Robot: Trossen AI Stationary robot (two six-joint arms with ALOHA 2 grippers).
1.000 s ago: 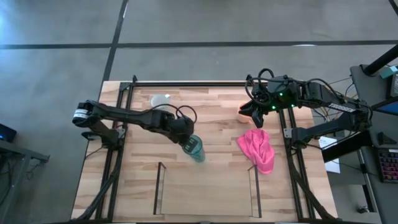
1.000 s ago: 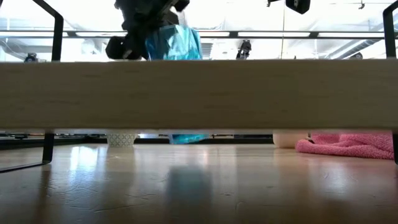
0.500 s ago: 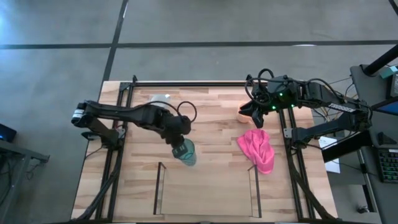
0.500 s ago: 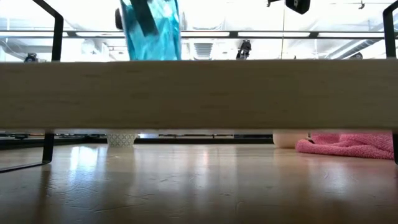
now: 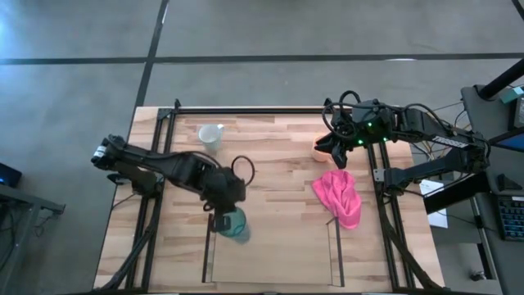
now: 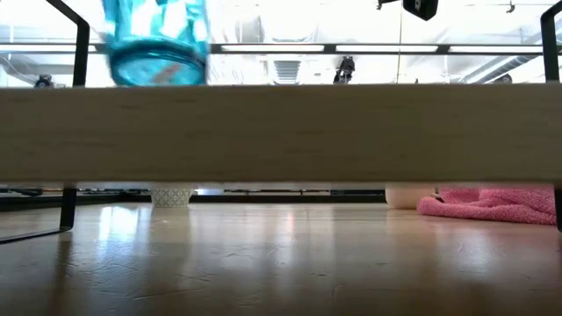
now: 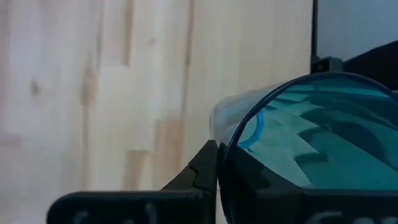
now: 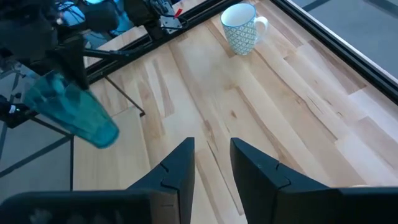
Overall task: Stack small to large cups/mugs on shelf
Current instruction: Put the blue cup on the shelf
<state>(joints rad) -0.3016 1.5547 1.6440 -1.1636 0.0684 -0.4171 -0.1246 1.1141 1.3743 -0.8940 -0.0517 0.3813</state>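
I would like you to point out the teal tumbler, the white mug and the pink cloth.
teal tumbler (image 5: 237, 225): high view, on its ribbed side.
white mug (image 8: 242, 31): right wrist view, on its patterned outer wall.
pink cloth (image 5: 340, 197): high view, on the middle folds.

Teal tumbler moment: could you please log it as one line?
left gripper: shut on teal tumbler | over shelf left end | right gripper: open, waiting
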